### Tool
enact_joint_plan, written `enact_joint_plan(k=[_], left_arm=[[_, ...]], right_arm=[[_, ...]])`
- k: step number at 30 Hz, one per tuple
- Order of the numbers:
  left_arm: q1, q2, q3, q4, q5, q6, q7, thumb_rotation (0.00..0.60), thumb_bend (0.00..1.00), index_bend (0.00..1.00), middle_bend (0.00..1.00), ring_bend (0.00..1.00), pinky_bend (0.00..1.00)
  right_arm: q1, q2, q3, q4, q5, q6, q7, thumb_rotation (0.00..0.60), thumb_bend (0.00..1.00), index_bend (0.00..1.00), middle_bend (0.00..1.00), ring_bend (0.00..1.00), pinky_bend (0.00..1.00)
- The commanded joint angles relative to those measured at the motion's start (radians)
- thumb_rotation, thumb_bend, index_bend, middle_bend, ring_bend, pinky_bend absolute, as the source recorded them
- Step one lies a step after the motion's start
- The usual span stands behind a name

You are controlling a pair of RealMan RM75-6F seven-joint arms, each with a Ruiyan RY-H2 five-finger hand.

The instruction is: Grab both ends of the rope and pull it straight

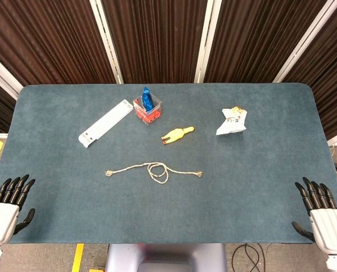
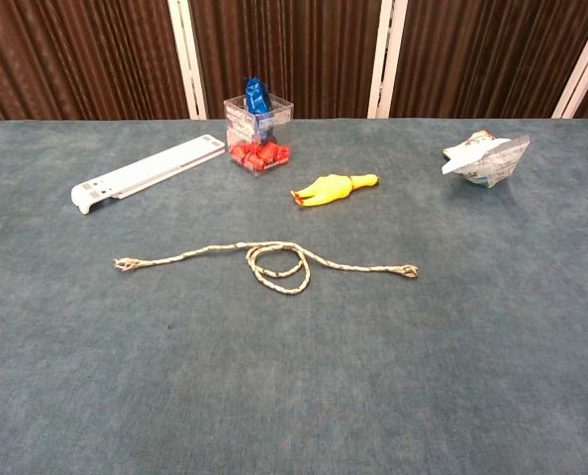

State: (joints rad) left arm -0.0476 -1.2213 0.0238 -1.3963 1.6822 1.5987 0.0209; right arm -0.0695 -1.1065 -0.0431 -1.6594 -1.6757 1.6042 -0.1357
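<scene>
A thin beige rope [image 1: 154,169] [image 2: 264,262] lies across the middle of the blue-green table, with a loose loop [image 1: 158,171] [image 2: 277,268] near its centre and a knotted end on each side. My left hand [image 1: 9,204] hovers at the near left edge of the table, fingers apart and holding nothing. At the near right edge, my right hand [image 1: 321,211] is likewise spread with nothing in it. Both hands are far from the rope ends. Neither hand shows in the chest view.
Behind the rope lie a white flat bar [image 1: 106,123] [image 2: 147,172], a clear box [image 1: 147,109] [image 2: 258,133] with red pieces and a blue item, a yellow rubber chicken [image 1: 177,135] [image 2: 334,188] and a crumpled white packet [image 1: 232,121] [image 2: 486,160].
</scene>
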Motion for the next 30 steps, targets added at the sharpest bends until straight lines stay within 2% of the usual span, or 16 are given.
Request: enact_joint_plan(k=[1,8,12,17,23,30], left_arm=[[-0.001,0.001,0.0,0.0,0.0,0.0,0.0,0.6,0.41,0.0,0.0,0.0,0.0],[-0.069,-0.027,0.019,-0.024,0.081,-0.056,-0.03,0.6,0.41,0.0,0.0,0.0,0.02],[-0.181,-0.05,0.005,-0.072,0.113,-0.195,-0.01,0.6,0.41,0.0,0.0,0.0,0.04],[-0.281,-0.121,-0.053,-0.072,0.037,-0.355,0.065,0.6,0.41,0.01,0.0,0.0,0.04],[-0.344,-0.234,-0.1,0.013,-0.029,-0.414,0.098,0.6,0.41,0.18,0.0,0.0,0.04],[-0.41,-0.347,-0.128,0.131,-0.101,-0.492,0.091,0.6,0.41,0.27,0.0,0.0,0.04]], right_arm=[[0.0,-0.001,0.0,0.0,-0.001,0.0,-0.002,0.6,0.23,0.0,0.0,0.0,0.0],[-0.005,-0.006,0.002,-0.001,-0.005,0.012,-0.007,0.6,0.23,0.0,0.0,0.0,0.0],[0.003,-0.006,0.011,-0.004,0.017,-0.009,-0.028,0.6,0.24,0.0,0.0,0.0,0.0],[0.02,-0.002,0.029,-0.016,0.035,-0.029,-0.033,0.6,0.23,0.0,0.0,0.0,0.0],[0.04,-0.003,0.046,-0.014,0.069,-0.062,-0.05,0.6,0.23,0.0,0.0,0.0,0.0],[0.061,-0.017,0.055,-0.007,0.094,-0.097,-0.071,0.6,0.23,0.0,0.0,0.0,0.0]])
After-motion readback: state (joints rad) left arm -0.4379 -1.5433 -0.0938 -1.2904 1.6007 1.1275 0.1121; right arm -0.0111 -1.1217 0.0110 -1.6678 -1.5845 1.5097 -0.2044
